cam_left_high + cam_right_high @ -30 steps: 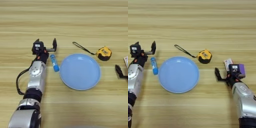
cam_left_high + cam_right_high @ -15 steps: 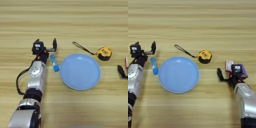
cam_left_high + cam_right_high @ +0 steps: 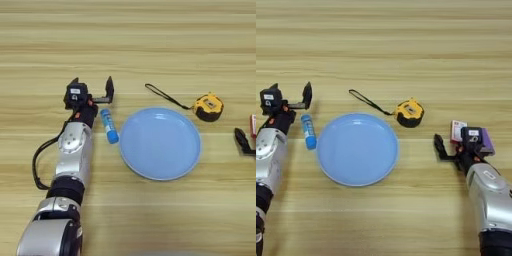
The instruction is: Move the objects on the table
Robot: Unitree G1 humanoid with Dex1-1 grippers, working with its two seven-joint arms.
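The bench [image 3: 150, 45] fills the view, pale planks with the grain running from nine to three o'clock. Biggest thing on it is the blue plate [image 3: 160, 143], dead centre and bare. Next in size, the left gripper [image 3: 91, 90] sits off the plate's ten o'clock, fingers spread wide, nothing between them, and the glue stick lying just at its five o'clock. Over at the plate's three o'clock, the right gripper [image 3: 456, 145] stands with its fingers apart too, open toward the red-and-white box [image 3: 458, 131] and the purple block [image 3: 486, 140], which lie side by side, touching; whether a finger already touches the box I cannot tell.

The yellow tape measure [image 3: 408, 112] rests at the plate's two o'clock, near the rim but clear of it, its black strap [image 3: 367, 101] trailing off toward ten o'clock. The glue stick [image 3: 108, 125] lies flat just beside the plate's nine o'clock edge, long axis running from eleven to five o'clock; which end carries the cap is too small to call.

My read: the right gripper is lining up on the box. To do it well, it should straddle the box's narrow sides without nudging the purple block, and close only once centred.
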